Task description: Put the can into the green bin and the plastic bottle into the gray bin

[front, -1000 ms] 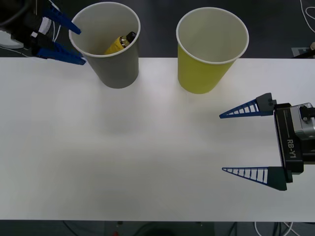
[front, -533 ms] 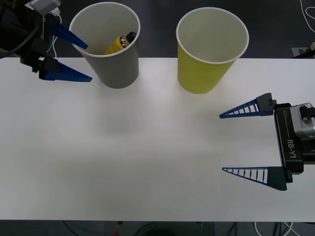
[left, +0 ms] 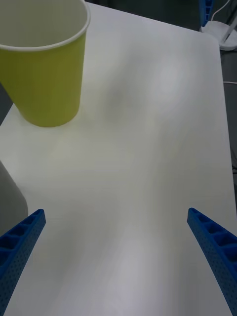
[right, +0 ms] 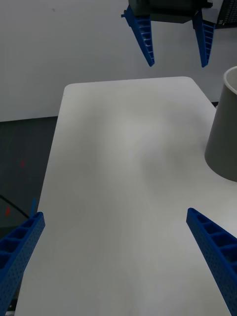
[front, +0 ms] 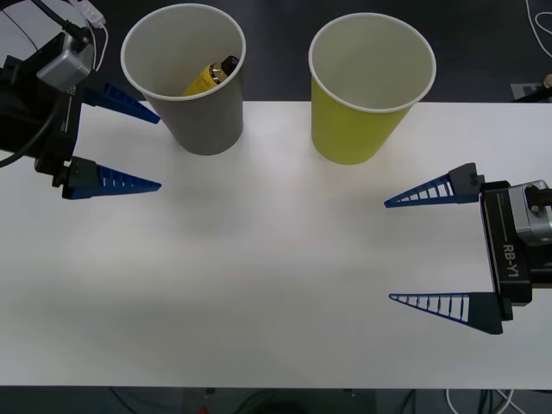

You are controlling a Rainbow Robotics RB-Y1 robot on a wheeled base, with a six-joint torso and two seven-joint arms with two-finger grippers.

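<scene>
The gray bin (front: 200,121) stands at the table's far left, and the plastic bottle (front: 208,77), yellow with a dark cap, lies tilted inside it. To its right stands the green bin (front: 354,129), whose whitish inside shows nothing from here. The can is out of view. My left gripper (front: 159,150) hangs open and holds nothing, just left of the gray bin and nearer to me. My right gripper (front: 388,251) is open over the table's right side, nearer than the green bin. The left wrist view holds the green bin (left: 44,79) and the gray bin's edge (left: 10,205).
The white table (front: 259,276) is bare across its middle and front. Beyond its far edge lies dark floor with cables. In the right wrist view the left gripper (right: 177,63) hangs over the table's far end, beside the gray bin (right: 224,133).
My left gripper has drawn back from beside the gray bin's rim towards me, staying open. The bottle lies in the gray bin throughout. The right arm has not moved.
</scene>
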